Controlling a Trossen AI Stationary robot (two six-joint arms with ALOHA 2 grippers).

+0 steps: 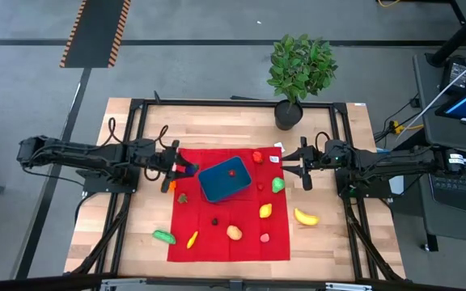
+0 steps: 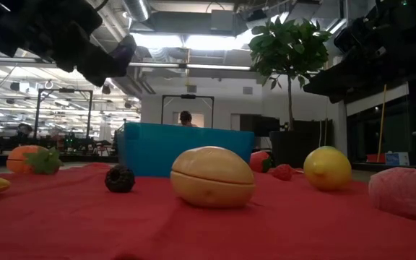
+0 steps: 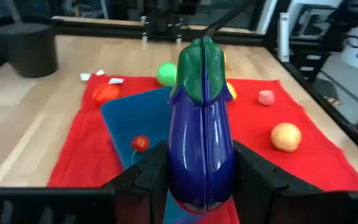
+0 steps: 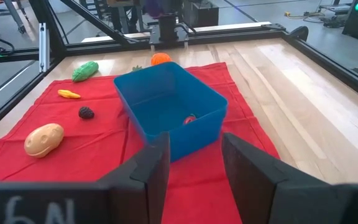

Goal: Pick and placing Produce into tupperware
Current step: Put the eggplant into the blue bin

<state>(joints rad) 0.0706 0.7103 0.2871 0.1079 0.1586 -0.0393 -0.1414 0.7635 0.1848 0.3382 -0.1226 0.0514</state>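
My left gripper hangs just left of the blue tupperware, shut on a purple toy eggplant with a green cap. The tupperware stands on the red cloth and holds a small red piece. More produce lies on the cloth and table: a green piece, a lemon, a banana, a tan piece and a dark berry. My right gripper waits open to the right of the tupperware, nothing between its fingers. My left gripper pinches the eggplant's thick purple body between its two fingers, one on each side. The fingers come almost level from the table's left and lie along the eggplant. Its green cap end points ahead toward the tupperware, and it is lifted clear of the cloth.
A potted plant stands at the table's far edge. A black frame runs around the tabletop. A green piece and a yellow one lie near the cloth's near left corner, a red one at its far side.
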